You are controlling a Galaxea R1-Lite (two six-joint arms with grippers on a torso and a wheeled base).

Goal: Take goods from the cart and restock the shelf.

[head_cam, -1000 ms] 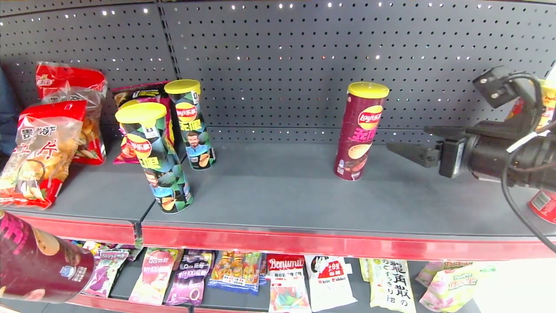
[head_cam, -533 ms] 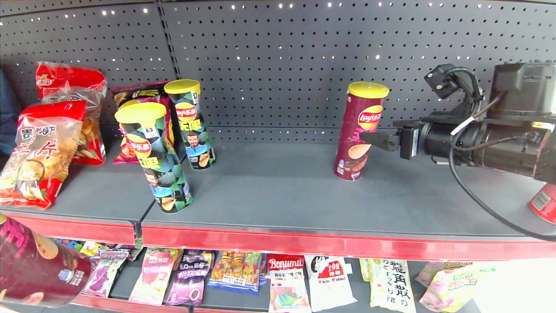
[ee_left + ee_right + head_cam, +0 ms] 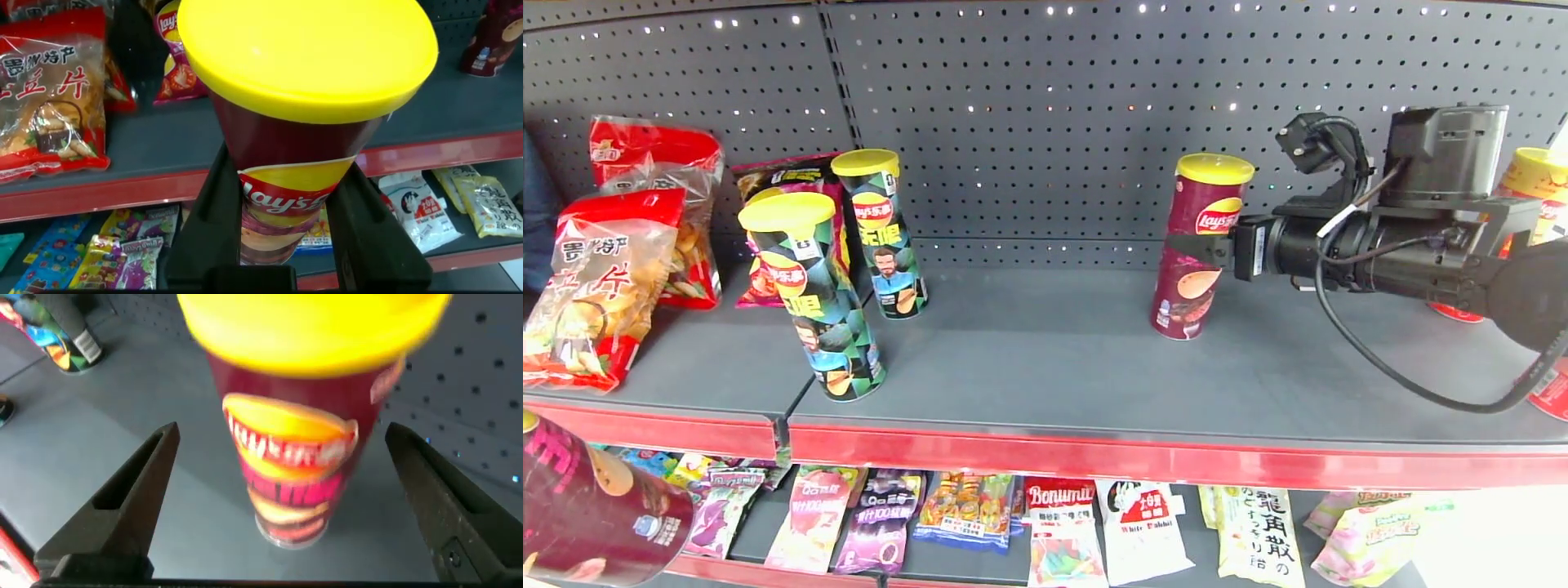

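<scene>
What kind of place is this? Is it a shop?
Probably a shop's snack aisle: crisp tubes stand on a grey shelf with a pegboard back, and snack packets lie in a row underneath.

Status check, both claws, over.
Left claw shut on maroon chip can. Right claw open, straddling upright shelf can, not touching. Green chip cans well to its left.

A dark grey pegboard panel [image 3: 1045, 122] backs the grey shelf [image 3: 1054, 367], small points of light showing through its holes. A red strip [image 3: 1176, 461] runs along the shelf's front edge.
</scene>
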